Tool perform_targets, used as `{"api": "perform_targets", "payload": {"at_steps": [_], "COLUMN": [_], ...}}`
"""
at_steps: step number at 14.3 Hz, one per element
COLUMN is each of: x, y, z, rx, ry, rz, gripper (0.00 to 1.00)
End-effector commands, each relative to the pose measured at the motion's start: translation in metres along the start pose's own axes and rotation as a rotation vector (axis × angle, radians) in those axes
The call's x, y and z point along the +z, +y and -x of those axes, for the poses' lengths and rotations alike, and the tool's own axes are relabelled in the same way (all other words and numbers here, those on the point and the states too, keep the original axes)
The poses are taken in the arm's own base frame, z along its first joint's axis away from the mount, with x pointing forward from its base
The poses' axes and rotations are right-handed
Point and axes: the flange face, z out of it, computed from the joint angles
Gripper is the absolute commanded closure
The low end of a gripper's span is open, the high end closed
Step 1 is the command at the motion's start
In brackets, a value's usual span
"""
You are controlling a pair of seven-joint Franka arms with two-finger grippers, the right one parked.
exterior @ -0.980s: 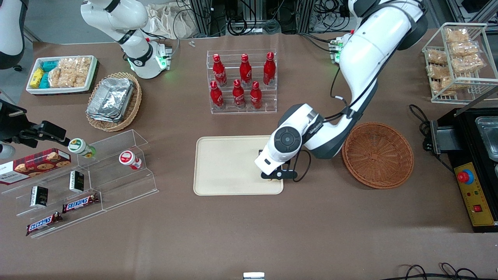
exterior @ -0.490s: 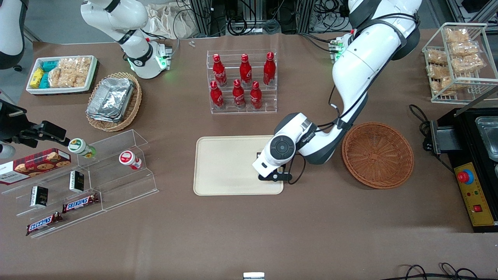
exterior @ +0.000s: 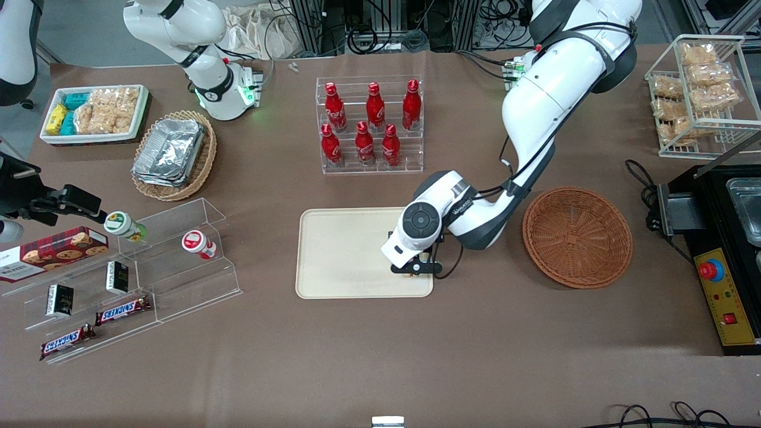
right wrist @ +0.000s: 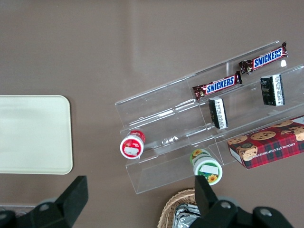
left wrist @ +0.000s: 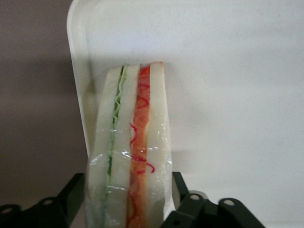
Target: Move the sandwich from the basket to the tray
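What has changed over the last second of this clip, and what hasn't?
The gripper, at first shut on the sandwich, slid a little farther over the tray, toward the parked arm's end, away from the basket. The release has begun: the fingers are opening around the sandwich near the tray's edge. Tray, basket and everything else stayed put.

Bench (exterior: 368,356): flat, covered in matte brown sheet, evenly lit from above; black cables (exterior: 380,30) and metal frame legs (exterior: 309,24) along its farther edge; grey floor (exterior: 77,30) past one corner.
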Motion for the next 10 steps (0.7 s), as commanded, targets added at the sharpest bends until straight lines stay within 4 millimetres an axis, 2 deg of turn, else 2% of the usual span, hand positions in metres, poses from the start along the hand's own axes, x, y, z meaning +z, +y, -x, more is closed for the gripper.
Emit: {"api": "perform_targets", "payload": {"at_steps": [1, 2, 4, 7, 8, 10], "x": [-0.039, -0.061, -0.119, -0.204, -0.227, -0.264], "y": [-0.004, -0.019, -0.058, -0.129, -0.161, -0.202], "z": [-0.009, -0.019, -0.035, -0.042, -0.044, -0.041], "rx": [-0.030, -0.056, -0.117, -0.206, -0.244, -0.231], "ry": [0.067, 0.090, 0.153, 0.200, 0.205, 0.201], "rz": [0.002, 0.013, 0.031, 0.001, -0.003, 0.005], "gripper": [0.00, 0.00, 0.00, 0.00, 0.00, 0.00]}}
